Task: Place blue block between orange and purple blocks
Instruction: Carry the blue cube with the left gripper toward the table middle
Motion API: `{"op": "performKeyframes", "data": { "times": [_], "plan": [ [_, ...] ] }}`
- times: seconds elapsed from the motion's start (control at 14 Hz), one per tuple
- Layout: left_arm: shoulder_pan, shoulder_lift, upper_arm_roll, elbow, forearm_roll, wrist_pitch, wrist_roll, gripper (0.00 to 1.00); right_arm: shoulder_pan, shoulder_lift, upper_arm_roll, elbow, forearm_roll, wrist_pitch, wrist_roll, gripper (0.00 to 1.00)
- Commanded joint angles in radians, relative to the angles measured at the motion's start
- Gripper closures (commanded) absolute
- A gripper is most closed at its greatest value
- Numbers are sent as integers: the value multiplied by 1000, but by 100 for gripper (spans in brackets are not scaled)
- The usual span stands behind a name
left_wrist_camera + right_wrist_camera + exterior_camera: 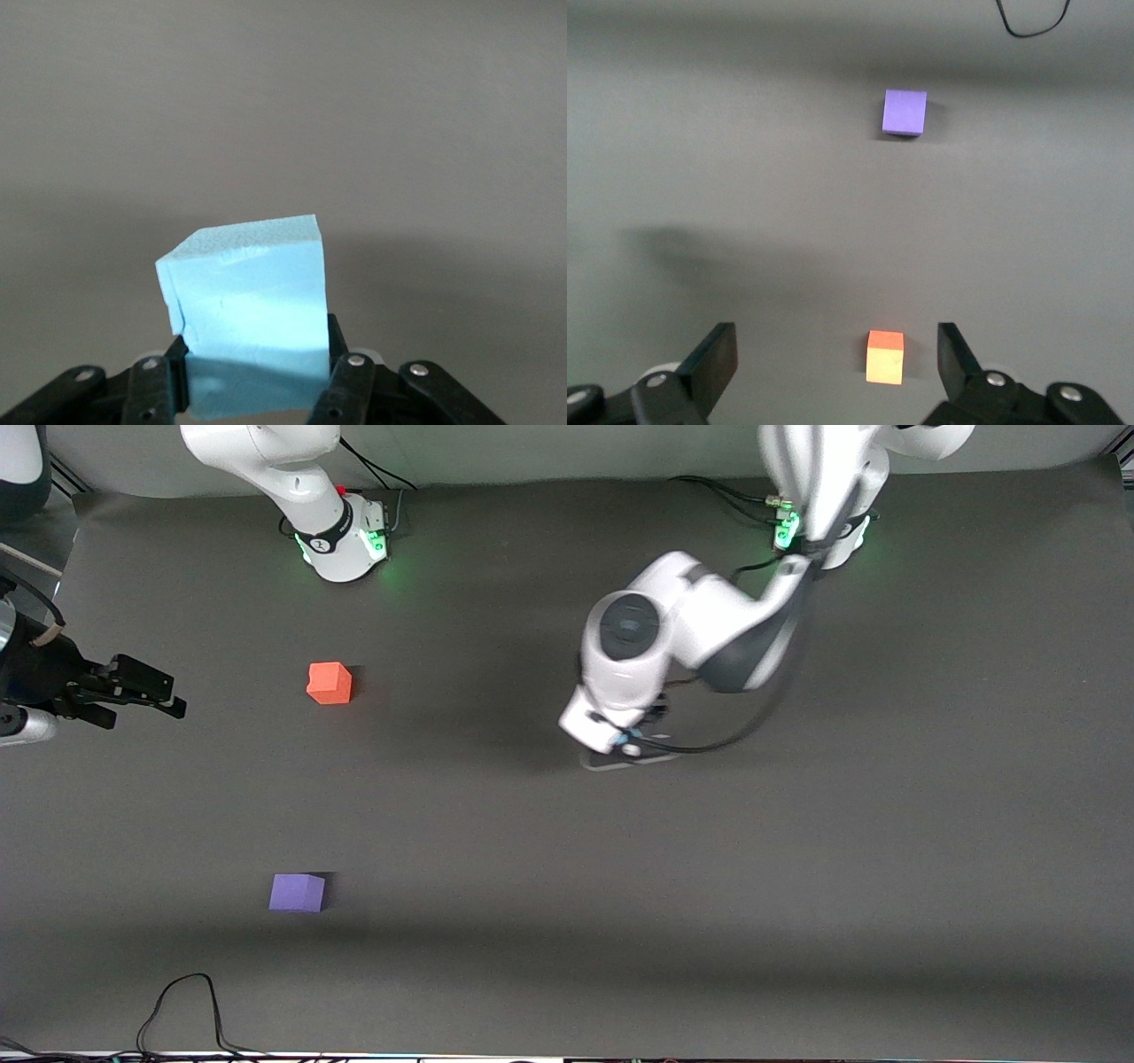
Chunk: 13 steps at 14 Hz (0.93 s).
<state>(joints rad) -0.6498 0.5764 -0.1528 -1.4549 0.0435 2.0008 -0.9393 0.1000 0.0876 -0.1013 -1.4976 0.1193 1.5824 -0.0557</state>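
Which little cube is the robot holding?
The blue block, pinched in the left gripper. The orange block and purple block sit on the table.

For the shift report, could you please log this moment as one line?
left hand: shut on blue block, above mat | right hand: open, waiting | orange block, purple block: apart, gap unfilled
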Motion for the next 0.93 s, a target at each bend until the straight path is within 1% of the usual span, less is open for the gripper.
{"op": "performKeyframes", "data": {
  "times": [0.0, 0.14, 0.29, 0.43, 0.57, 0.64, 0.71, 0.79, 0.86],
  "plan": [
    [-91, 129, 21, 70, 55, 114, -45, 71, 10, -5, -2, -10, 8, 1, 17, 0],
    [-131, 189, 22, 71, 76, 195, -59, 71, 7, 12, -3, -7, 8, 7, 17, 0],
    [-162, 232, 25, 74, 113, 242, -94, 71, 7, 17, -3, -6, 8, 11, 11, 0],
    [-177, 269, 25, 96, 122, 246, -101, 71, 6, 17, -5, -7, 8, 14, 4, 0],
    [-185, 298, 29, 113, 127, 248, -105, 68, 6, 17, -5, -7, 10, 13, 4, 0],
    [-185, 299, 29, 113, 128, 248, -105, 61, 6, 18, -5, -7, 10, 14, 4, 0],
    [-183, 298, 29, 113, 128, 246, -102, 26, 6, 23, -5, -7, 10, 15, 4, 0],
    [-182, 293, 30, 114, 128, 237, -99, 0, 6, 24, -5, -7, 10, 15, 4, 0],
    [-177, 284, 30, 114, 128, 225, -98, 0, 6, 24, -5, -7, 13, 15, 4, 0]
  ]
}}
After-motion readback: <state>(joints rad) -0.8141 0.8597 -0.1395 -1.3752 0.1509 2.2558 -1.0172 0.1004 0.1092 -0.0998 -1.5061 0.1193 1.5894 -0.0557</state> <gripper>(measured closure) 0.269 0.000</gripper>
